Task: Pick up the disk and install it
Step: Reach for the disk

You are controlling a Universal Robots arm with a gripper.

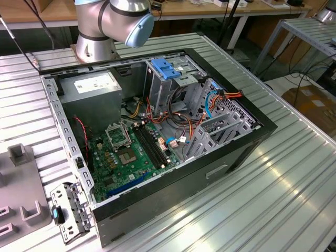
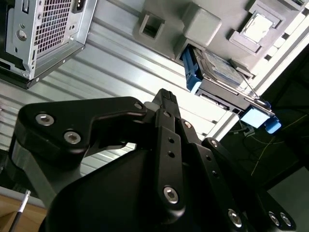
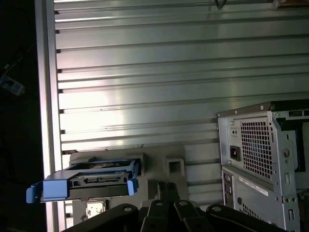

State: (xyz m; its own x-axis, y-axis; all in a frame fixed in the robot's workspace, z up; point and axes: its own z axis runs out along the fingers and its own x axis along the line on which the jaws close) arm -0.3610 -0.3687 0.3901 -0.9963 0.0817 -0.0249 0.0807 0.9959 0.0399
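Tool, foreground of the second wrist view, poised over the ribbed bench. It is together, and the disk is not in it. Beyond the tool and well apart from it, the disk sits in a grey fixture near the bench edge. Its blue rails and connector end are exposed, probably to present a repeatable grasp. Farthest, the computer case lies on its side with the cover off, evidently so that the drive bays open upward for loading.
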